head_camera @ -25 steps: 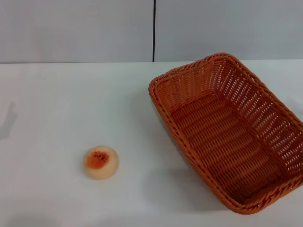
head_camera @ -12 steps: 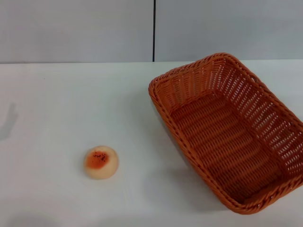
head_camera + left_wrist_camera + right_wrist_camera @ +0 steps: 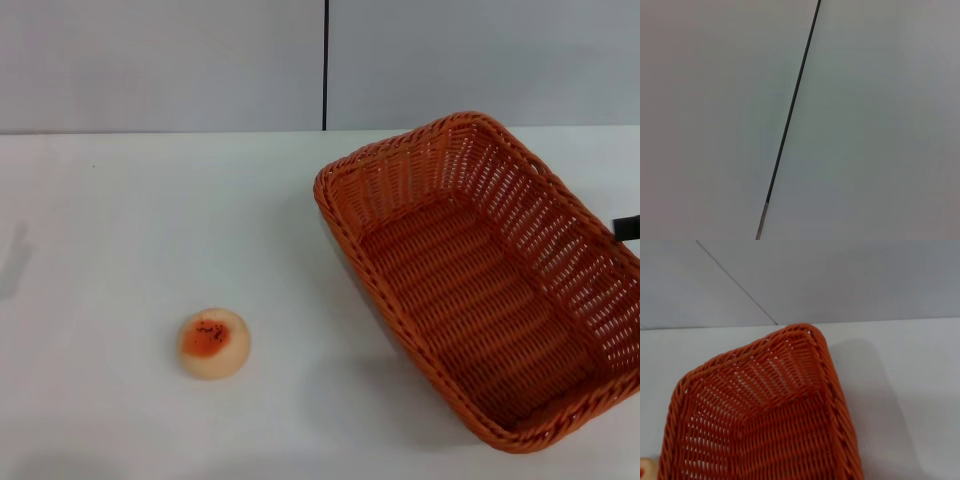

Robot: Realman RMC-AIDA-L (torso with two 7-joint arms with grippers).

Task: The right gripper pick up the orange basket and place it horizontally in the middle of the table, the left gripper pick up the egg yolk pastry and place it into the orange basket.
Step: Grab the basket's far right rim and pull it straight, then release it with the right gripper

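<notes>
The orange basket [image 3: 480,275] stands on the right half of the white table [image 3: 150,220], set at a slant, open side up and with nothing in it. The egg yolk pastry [image 3: 213,342] lies by itself at the front left, well apart from the basket. A black sliver of my right gripper [image 3: 627,228] shows at the right edge of the head view, just outside the basket's far long rim. The right wrist view looks down on one corner of the basket [image 3: 765,410], with a trace of the pastry [image 3: 642,472] at its edge. My left gripper is out of view.
A grey wall with a dark vertical seam [image 3: 325,65] runs behind the table; the left wrist view shows only that wall and seam [image 3: 790,120]. A faint shadow [image 3: 15,262] falls on the table's far left.
The black tip of my right gripper has come into the head view at the right edge beside the basket. Basket and pastry have not moved.
</notes>
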